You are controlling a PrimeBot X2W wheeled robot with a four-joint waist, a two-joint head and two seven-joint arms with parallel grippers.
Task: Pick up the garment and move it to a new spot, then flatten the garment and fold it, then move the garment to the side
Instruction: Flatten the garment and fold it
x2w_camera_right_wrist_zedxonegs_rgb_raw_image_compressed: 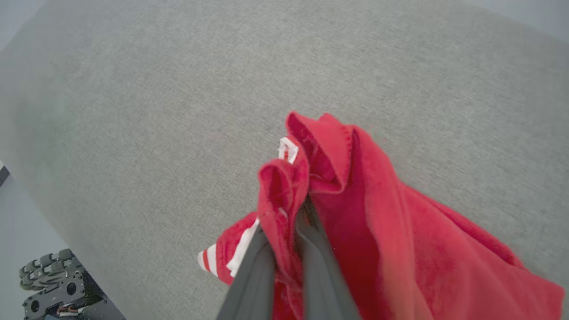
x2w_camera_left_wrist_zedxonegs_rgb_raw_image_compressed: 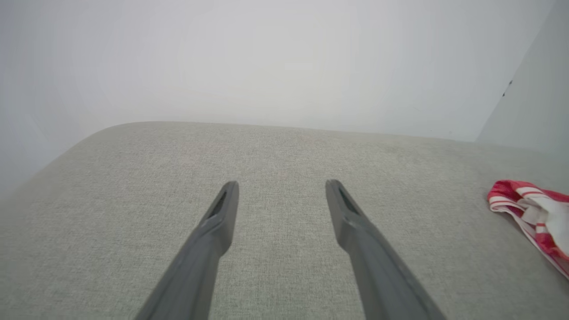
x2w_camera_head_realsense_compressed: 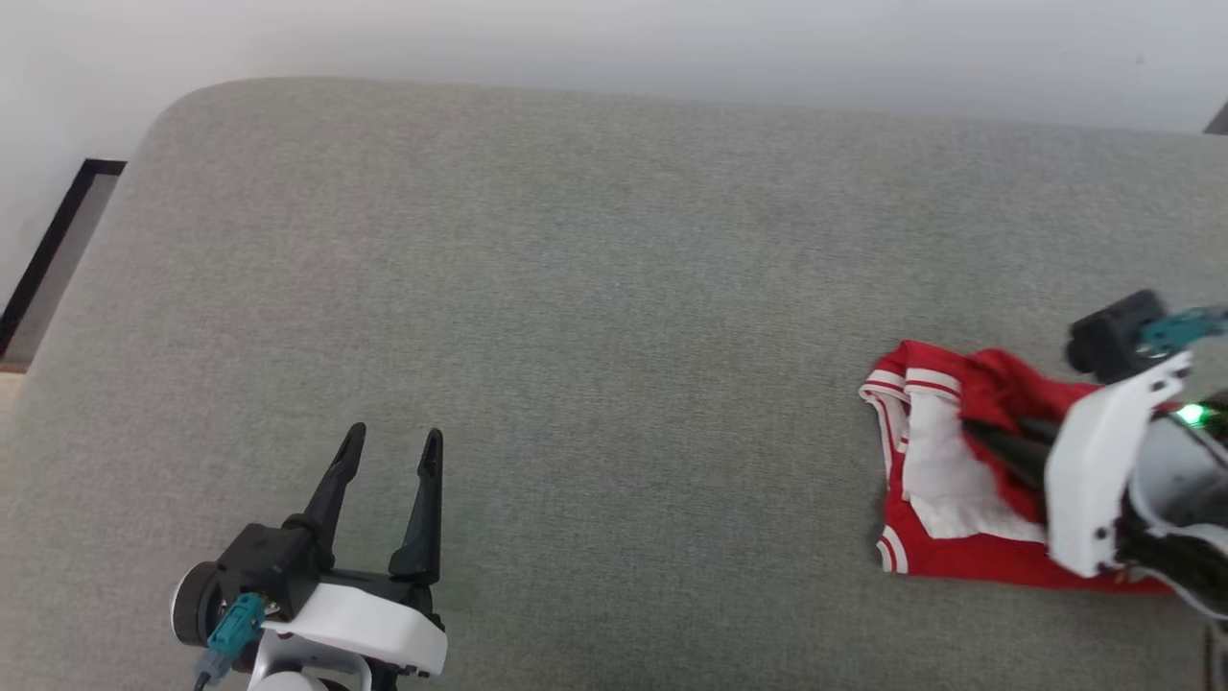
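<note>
The garment (x2w_camera_head_realsense_compressed: 945,489), a red T-shirt with white sleeves and striped trim, lies crumpled at the right of the grey cushion (x2w_camera_head_realsense_compressed: 595,288). My right gripper (x2w_camera_head_realsense_compressed: 1003,443) reaches into it from the right. In the right wrist view the right gripper (x2w_camera_right_wrist_zedxonegs_rgb_raw_image_compressed: 288,238) is shut on a raised fold of the garment (x2w_camera_right_wrist_zedxonegs_rgb_raw_image_compressed: 355,213), and the red cloth hides the fingertips. My left gripper (x2w_camera_head_realsense_compressed: 395,437) stands open at the lower left, far from the shirt, with nothing between its fingers. From the left wrist, the left gripper (x2w_camera_left_wrist_zedxonegs_rgb_raw_image_compressed: 281,186) hovers over bare cushion, and the garment (x2w_camera_left_wrist_zedxonegs_rgb_raw_image_compressed: 531,209) is at the right edge.
A pale wall (x2w_camera_head_realsense_compressed: 614,43) runs behind the cushion. The cushion's rounded left corner (x2w_camera_head_realsense_compressed: 182,106) drops toward a black-framed object (x2w_camera_head_realsense_compressed: 53,240) by the floor. A dark part of the robot's base (x2w_camera_right_wrist_zedxonegs_rgb_raw_image_compressed: 55,286) sits beyond the cushion's edge in the right wrist view.
</note>
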